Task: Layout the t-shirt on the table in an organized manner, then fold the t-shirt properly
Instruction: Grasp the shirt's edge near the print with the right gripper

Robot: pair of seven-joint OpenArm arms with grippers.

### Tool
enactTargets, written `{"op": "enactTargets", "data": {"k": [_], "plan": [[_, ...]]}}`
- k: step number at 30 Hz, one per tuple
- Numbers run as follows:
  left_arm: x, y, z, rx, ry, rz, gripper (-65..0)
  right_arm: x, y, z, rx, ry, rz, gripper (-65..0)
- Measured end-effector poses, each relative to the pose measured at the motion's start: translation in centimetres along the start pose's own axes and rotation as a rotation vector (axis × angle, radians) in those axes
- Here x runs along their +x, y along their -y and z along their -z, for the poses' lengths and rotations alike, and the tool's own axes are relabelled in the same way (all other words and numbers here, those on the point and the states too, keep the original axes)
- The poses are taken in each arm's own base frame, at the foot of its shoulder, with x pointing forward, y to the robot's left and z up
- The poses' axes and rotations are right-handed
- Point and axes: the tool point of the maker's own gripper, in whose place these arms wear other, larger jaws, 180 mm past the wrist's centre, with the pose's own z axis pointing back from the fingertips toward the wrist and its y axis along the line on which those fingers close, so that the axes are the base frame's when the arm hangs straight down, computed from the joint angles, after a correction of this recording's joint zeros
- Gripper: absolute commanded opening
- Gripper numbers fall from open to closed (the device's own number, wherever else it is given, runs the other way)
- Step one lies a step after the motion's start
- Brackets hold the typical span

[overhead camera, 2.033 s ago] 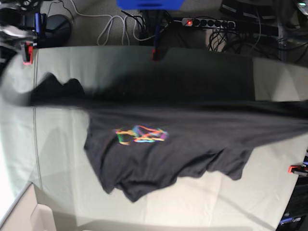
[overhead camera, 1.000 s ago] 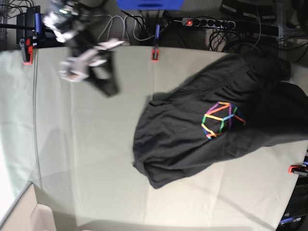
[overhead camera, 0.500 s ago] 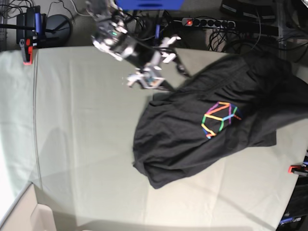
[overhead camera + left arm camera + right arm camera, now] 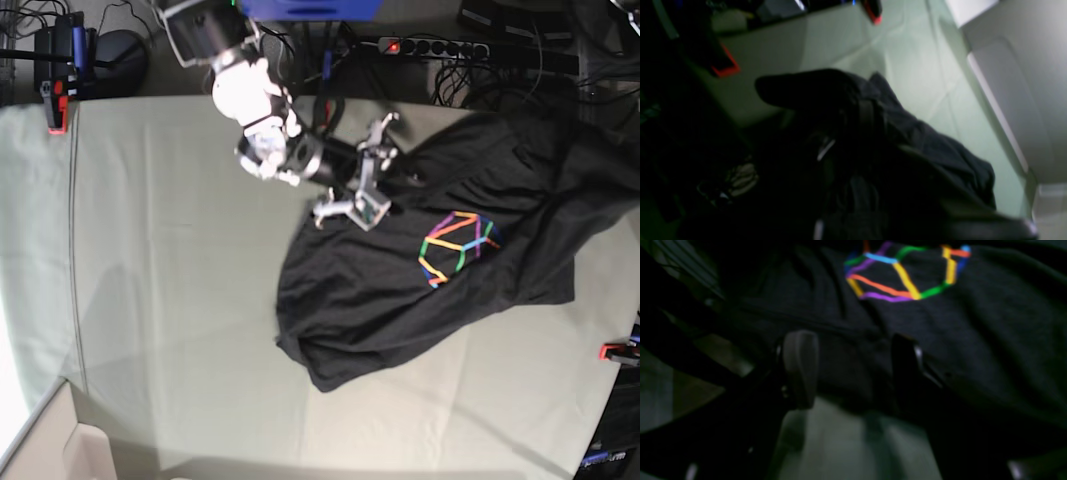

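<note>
Between the spread jaws of the right gripper (image 4: 365, 178) lies an edge of the crumpled t-shirt (image 4: 400, 290) on the table (image 4: 170, 300), while the left gripper grips its far side: layout stage, next requiring closure and outward pull.

**Behind and around my counter**

Past the far edge I see a dark floor strewn with a tangle of cables (image 4: 250, 55) and a power strip (image 4: 430, 47) with a glowing red switch. A blue object (image 4: 310, 8) sits at the top edge. Bright light washes the lower left corner.
</note>
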Motion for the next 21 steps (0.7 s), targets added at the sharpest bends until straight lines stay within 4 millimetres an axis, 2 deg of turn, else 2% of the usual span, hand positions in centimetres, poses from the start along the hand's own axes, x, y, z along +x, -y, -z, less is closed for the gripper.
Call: {"op": "enactTargets", "data": {"k": [4, 8, 15, 21], "plan": [[-0.5, -0.3, -0.1, 0.012, -0.001, -0.008, -64.9, 0.5, 1.8, 0.7, -0.005, -0.009, -0.008, -29.3], [-0.6, -0.2, 0.0, 0.009, -0.001, -0.012, -64.9, -0.6, 2.5, 0.9, -0.001, -0.049, 0.001, -29.4], [-0.6, -0.1, 0.1, 0.007, -0.002, -0.012, -64.9, -2.9, 2.1, 0.0, 0.003, -0.094, 0.017, -29.4], [-0.4, 0.0, 0.1, 0.005, 0.001, -0.009, -64.9, -3.8, 2.1, -0.9, -0.004, -0.087, 0.031, -30.7]]}}
